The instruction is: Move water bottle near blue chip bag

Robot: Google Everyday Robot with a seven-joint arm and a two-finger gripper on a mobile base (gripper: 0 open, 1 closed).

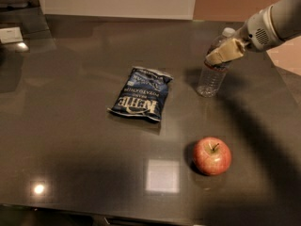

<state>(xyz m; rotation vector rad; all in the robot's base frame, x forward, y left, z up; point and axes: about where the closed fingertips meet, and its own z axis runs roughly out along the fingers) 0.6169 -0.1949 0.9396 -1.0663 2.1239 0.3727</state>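
The water bottle is clear ribbed plastic with a white cap, standing tilted on the dark table right of centre. My gripper comes in from the upper right and is shut on the bottle's upper part, its tan fingers wrapped over the label band. The blue chip bag lies flat at the table's middle, navy with white "Kettle" lettering, a short gap left of the bottle.
A red apple sits in front of the bottle, towards the near right. The dark glossy table ends at the near edge and on the right. A white object lies at the far left.
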